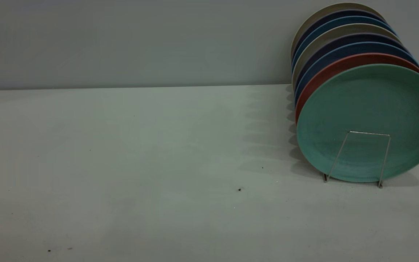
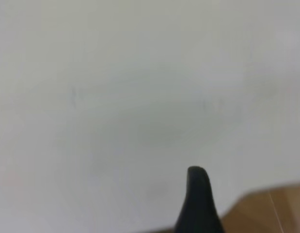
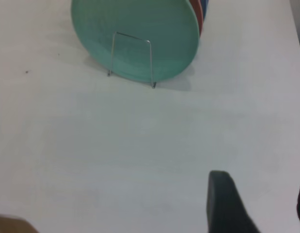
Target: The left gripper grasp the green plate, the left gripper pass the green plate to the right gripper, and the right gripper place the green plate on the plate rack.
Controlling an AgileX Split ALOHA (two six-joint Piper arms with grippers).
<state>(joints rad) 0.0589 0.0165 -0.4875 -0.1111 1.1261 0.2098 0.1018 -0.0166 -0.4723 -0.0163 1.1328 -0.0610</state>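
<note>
The green plate stands upright as the front plate in the plate rack at the right of the table, behind the rack's front wire loop. It also shows in the right wrist view, with the loop in front of it. My right gripper is open and empty over bare table, well short of the rack. My left gripper shows only one black finger, with nothing against it, over bare table. Neither gripper shows in the exterior view.
Behind the green plate stand a salmon-pink plate, several dark blue plates and grey ones, all upright in the rack. A grey wall runs behind the table. A table edge with wooden floor lies close to my left gripper.
</note>
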